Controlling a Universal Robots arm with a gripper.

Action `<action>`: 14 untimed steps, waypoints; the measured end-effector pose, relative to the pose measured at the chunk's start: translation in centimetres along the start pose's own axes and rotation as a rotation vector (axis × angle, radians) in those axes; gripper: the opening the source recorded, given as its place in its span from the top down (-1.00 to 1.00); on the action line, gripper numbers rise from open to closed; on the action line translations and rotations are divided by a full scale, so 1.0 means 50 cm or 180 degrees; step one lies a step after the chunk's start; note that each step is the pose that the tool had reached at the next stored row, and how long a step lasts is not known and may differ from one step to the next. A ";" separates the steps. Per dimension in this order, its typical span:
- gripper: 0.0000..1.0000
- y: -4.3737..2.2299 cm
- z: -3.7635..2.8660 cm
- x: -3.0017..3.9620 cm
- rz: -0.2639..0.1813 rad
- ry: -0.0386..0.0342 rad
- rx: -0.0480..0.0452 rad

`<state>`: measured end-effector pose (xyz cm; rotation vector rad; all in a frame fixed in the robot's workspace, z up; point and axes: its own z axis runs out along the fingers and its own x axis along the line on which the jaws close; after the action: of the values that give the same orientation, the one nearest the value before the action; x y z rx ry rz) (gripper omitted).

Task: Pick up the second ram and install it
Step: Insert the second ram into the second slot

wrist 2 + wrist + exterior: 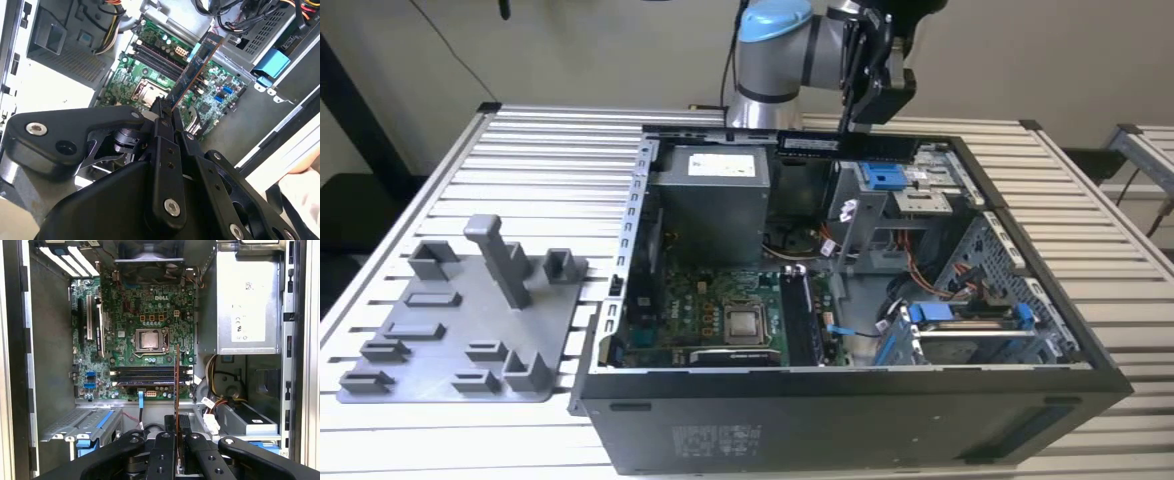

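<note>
dark-blue second ram (pixel 197 62) clamped near its middle in the gripper (pixel 164 106), above the memory slots (pixel 150 372), long axis crosswise to them.

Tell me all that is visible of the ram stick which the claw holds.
The second ram is a long, thin dark-blue board with chips and an orange-brown edge. The claw is shut on it, a finger on each flat face. It is held in the air over the open computer case, above the motherboard, in no slot.
</note>
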<state>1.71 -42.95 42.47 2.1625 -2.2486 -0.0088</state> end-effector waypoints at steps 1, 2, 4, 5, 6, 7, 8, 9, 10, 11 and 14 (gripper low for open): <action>0.73 0.000 0.000 0.000 0.0000 0.0000 0.0000; 0.73 0.000 0.000 0.000 0.0000 0.0000 0.0000; 0.73 0.000 0.000 0.000 0.0001 0.0000 0.0000; 0.73 0.000 0.000 0.000 0.0005 0.0000 0.0000; 0.73 0.000 0.000 0.000 0.0015 0.0000 0.0000; 0.73 0.000 0.000 0.000 0.0028 0.0000 0.0000; 0.73 0.000 0.000 0.000 0.0043 -0.0001 -0.0001; 0.73 0.000 0.000 0.000 0.0059 -0.0001 -0.0001; 0.73 0.000 0.000 0.000 0.0077 -0.0002 -0.0001; 0.73 0.000 0.000 0.000 0.0097 -0.0002 -0.0001; 0.73 0.000 0.000 0.000 0.0162 -0.0003 -0.0002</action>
<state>1.71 -42.95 42.47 2.1048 -2.3029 -0.0098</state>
